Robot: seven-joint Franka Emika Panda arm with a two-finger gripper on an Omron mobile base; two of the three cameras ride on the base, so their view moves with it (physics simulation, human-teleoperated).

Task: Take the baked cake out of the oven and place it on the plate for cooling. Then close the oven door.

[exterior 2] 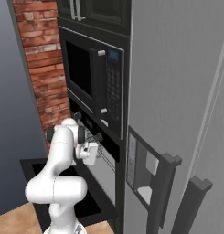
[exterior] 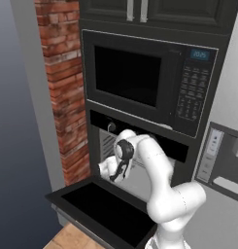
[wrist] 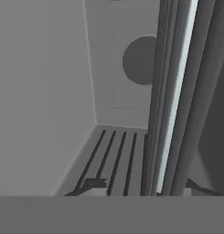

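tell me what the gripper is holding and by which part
Cannot be told: the gripper straddles the near edge of an oven rack, but a firm grip is not visible.

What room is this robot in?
It looks like a kitchen. A black microwave sits above an oven whose oven door hangs open, and a big grey fridge stands beside them.
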